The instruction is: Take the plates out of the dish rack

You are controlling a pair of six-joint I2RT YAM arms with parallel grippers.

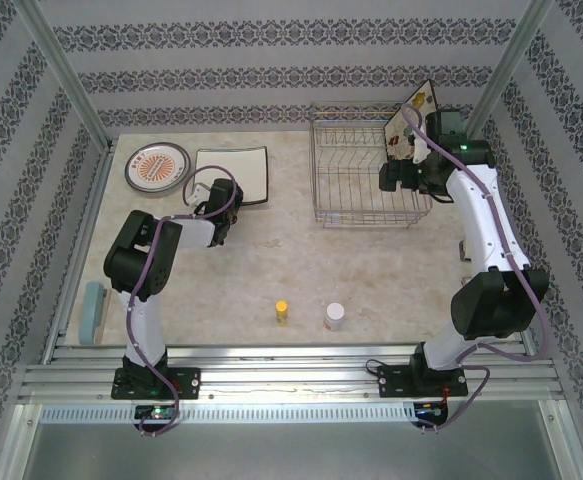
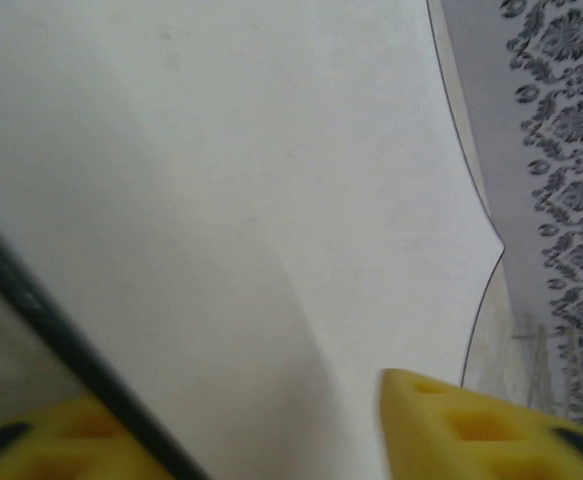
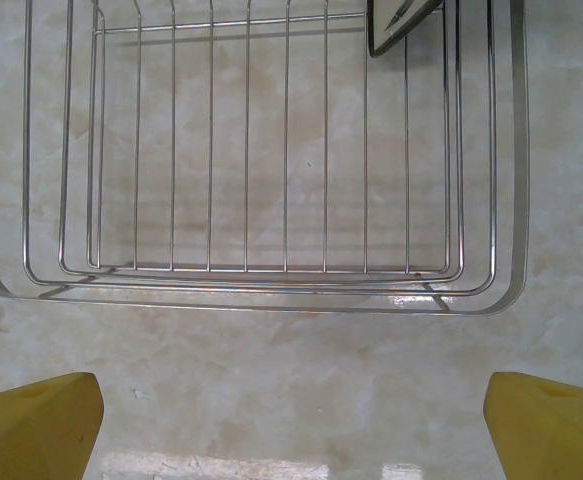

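A round plate (image 1: 156, 167) with an orange-red centre lies flat at the back left of the table. Beside it lies a square cream plate (image 1: 233, 172), its pale face (image 2: 251, 180) close under the left wrist camera. My left gripper (image 1: 215, 208) (image 2: 241, 415) is at that plate's near edge with its yellow fingers (image 2: 491, 430) standing apart, one on each side of the dark rim, so it is open. The wire dish rack (image 1: 366, 165) (image 3: 271, 150) holds one flowered square plate (image 1: 411, 122) (image 3: 401, 25) upright at its right end. My right gripper (image 1: 393, 178) (image 3: 291, 410) hangs open over the right front part of the rack.
A small yellow bottle (image 1: 282, 312) and a white bottle (image 1: 334, 316) stand near the table's front middle. A blue-green sponge (image 1: 94, 310) lies at the front left edge. Patterned walls close in the back and sides.
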